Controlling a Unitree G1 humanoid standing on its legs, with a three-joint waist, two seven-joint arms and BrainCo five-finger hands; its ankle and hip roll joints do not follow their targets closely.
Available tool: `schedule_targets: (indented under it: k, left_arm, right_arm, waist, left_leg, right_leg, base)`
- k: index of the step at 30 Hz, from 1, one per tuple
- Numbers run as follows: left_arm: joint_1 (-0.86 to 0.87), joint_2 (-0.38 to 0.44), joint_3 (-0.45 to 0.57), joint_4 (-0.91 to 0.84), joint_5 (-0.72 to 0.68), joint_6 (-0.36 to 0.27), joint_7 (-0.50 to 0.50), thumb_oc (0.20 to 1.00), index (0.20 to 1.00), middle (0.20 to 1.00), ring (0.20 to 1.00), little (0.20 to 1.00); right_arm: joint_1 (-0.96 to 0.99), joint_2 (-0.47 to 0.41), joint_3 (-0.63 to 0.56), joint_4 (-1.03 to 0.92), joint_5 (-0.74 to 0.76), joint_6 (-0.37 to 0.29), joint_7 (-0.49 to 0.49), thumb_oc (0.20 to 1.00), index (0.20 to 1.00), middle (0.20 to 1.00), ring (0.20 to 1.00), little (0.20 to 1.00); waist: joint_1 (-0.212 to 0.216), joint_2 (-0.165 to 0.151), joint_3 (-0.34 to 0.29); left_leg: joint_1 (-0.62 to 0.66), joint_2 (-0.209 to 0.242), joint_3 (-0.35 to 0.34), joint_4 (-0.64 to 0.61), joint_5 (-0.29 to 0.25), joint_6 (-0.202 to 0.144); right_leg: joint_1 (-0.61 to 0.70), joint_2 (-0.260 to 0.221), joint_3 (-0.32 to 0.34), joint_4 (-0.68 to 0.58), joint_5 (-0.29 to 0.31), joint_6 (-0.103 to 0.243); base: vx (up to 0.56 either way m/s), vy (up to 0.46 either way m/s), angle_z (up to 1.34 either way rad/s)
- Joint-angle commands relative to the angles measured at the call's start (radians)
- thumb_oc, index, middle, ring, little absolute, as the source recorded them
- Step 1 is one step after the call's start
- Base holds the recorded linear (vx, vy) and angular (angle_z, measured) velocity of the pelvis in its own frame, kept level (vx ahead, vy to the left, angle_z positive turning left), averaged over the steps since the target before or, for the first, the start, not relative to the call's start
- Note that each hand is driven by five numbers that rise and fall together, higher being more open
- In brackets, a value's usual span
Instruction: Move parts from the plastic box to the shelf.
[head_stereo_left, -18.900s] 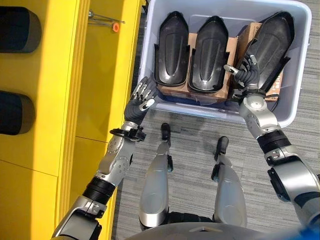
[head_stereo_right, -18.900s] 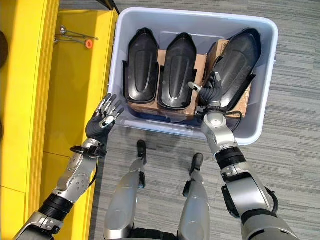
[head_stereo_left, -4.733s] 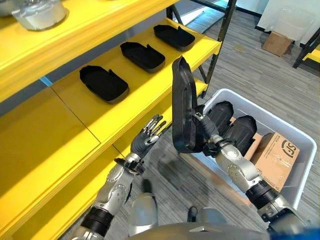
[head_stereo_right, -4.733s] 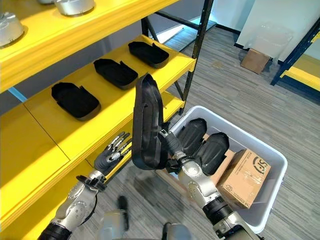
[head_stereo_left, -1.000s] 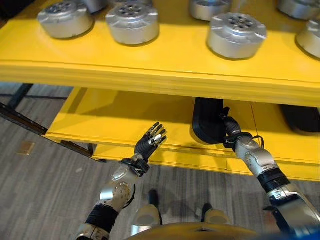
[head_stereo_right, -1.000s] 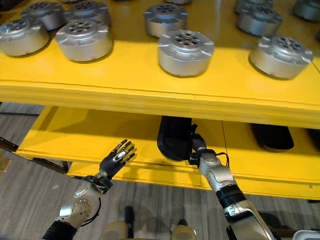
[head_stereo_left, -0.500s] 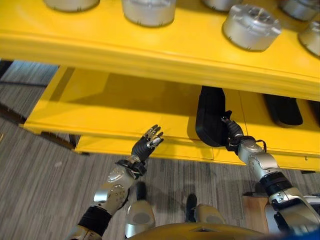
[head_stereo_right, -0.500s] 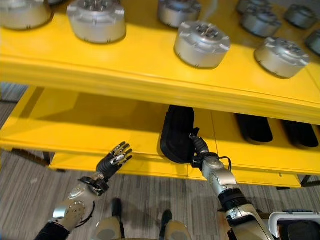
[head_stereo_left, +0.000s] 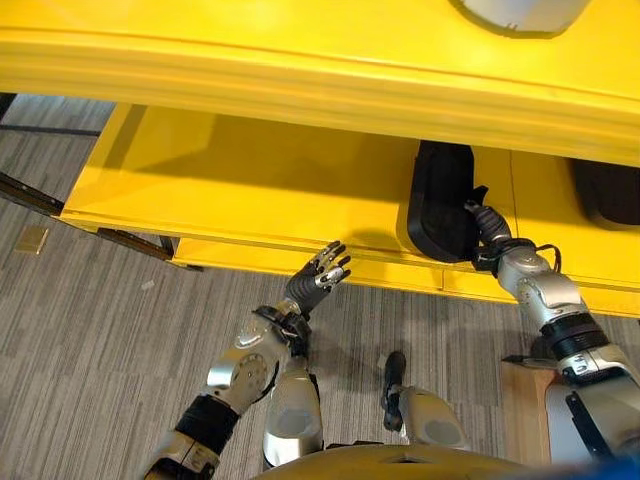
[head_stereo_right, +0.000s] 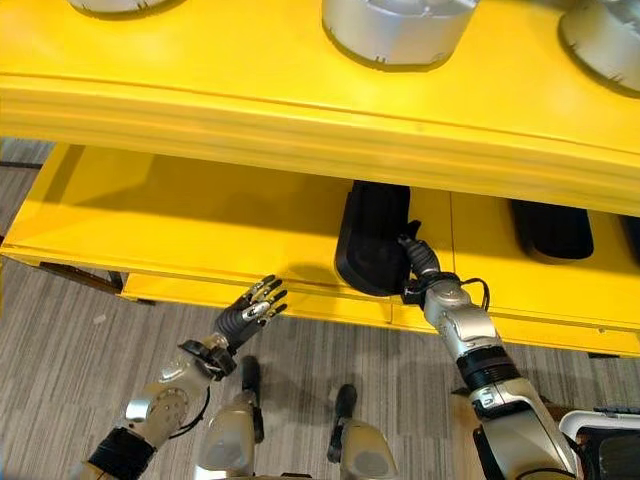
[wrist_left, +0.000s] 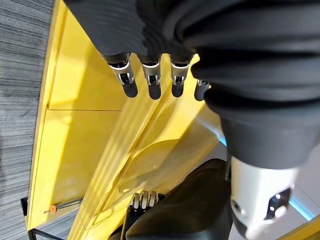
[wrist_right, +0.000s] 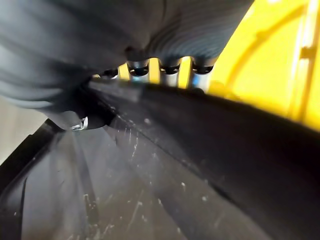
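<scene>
Part (head_stereo_right: 372, 240) lowered onto yellow shelf (head_stereo_right: 200, 225), grey carpet (head_stereo_right: 60, 340)

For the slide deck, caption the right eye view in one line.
Right hand grips a black part on the yellow shelf's middle level while the open left hand hovers at its front edge.

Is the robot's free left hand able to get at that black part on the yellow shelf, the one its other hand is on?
Probably yes. The left hand hangs open before the shelf edge with bare shelf between it and the black part. The right hand grips the part's right side, so only its left flank looks free.
</scene>
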Motion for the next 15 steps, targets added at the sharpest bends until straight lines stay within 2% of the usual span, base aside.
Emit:
schedule_targets:
  k: [1,6,8,9,15]
  left_arm:
    - [-0.009,-0.01,-0.022,-0.087,-0.016,-0.054,-0.02,1.0,1.0,1.0,1.0,1.0]
    - [-0.051,-0.021,-0.027,-0.093,-0.103,-0.065,0.018,1.0,1.0,1.0,1.0,1.0]
    - [-0.056,-0.032,-0.038,-0.096,-0.102,-0.069,0.031,1.0,1.0,1.0,1.0,1.0]
    - [-0.059,-0.037,-0.044,-0.093,-0.097,-0.07,0.032,1.0,1.0,1.0,1.0,1.0]
    - [-0.08,-0.04,-0.088,-0.1,-0.086,-0.109,0.043,1.0,1.0,1.0,1.0,1.0]
  right_arm:
    - [-0.137,-0.068,-0.042,-0.023,-0.013,-0.06,0.004,0.2,0.2,0.2,0.2,0.2]
    - [-0.228,-0.106,-0.018,-0.001,0.0,-0.052,0.031,0.2,0.2,0.2,0.2,0.2]
    - [-0.26,-0.118,-0.004,0.017,0.019,-0.051,0.024,0.2,0.2,0.2,0.2,0.2]
    - [-0.277,-0.122,0.0,0.03,0.013,-0.047,0.02,0.2,0.2,0.2,0.2,0.2]
    - [-0.394,-0.167,0.043,0.125,-0.021,-0.041,0.017,0.2,0.2,0.2,0.2,0.2]
  waist:
    - [0.01,-0.017,-0.013]
    - [0.009,-0.018,0.032]
    - [0.007,-0.02,0.049]
    - [0.006,-0.023,0.057]
    - [0.013,-0.022,0.093]
  left_leg:
    - [-0.009,-0.038,-0.023,0.143,-0.172,0.023]
    - [-0.101,-0.028,-0.008,0.295,-0.229,0.035]
    - [-0.138,-0.023,-0.007,0.355,-0.252,0.039]
    - [-0.144,-0.029,-0.01,0.388,-0.286,0.036]
    - [-0.219,-0.035,-0.016,0.498,-0.343,0.057]
  right_leg:
    - [-0.035,-0.005,0.015,0.197,-0.128,-0.006]
    - [-0.141,-0.02,0.012,0.364,-0.177,-0.026]
    - [-0.188,-0.027,0.015,0.435,-0.198,-0.035]
    - [-0.197,-0.035,0.022,0.475,-0.23,-0.031]
    - [-0.305,-0.058,0.028,0.629,-0.278,-0.044]
  base:
    - [-0.15,0.018,0.03]
    - [-0.17,0.01,0.04]
    - [-0.1,0.03,0.06]
    - [-0.06,0.045,-0.01]
    - [-0.07,0.043,-0.02]
